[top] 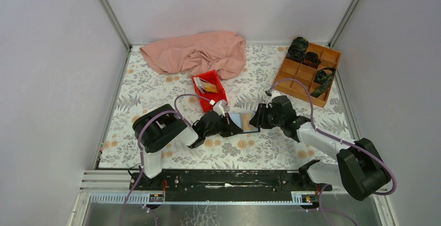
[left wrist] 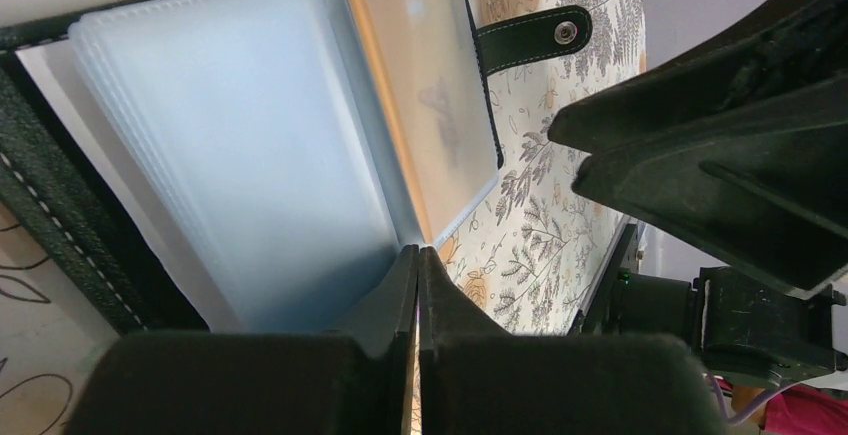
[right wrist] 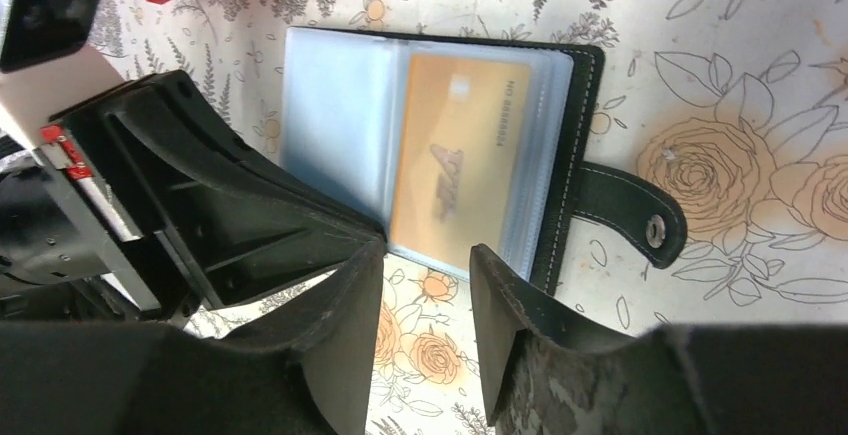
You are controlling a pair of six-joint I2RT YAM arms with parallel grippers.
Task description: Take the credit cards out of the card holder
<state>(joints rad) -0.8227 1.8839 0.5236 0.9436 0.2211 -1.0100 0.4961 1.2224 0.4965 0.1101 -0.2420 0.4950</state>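
Note:
The card holder lies open on the floral table between my two grippers, its black cover and snap strap toward the right. An orange-gold credit card sits inside a clear sleeve on the strap side; the other sleeves look empty. My left gripper is shut, its tips at the sleeves' edge by the fold; whether a sleeve is pinched I cannot tell. My right gripper is open just off the orange card's near edge, holding nothing.
A red tray holding a few cards stands just behind the holder. Farther back lies a crumpled pink cloth. A wooden compartment box with dark items sits at the back right. Walls enclose the table.

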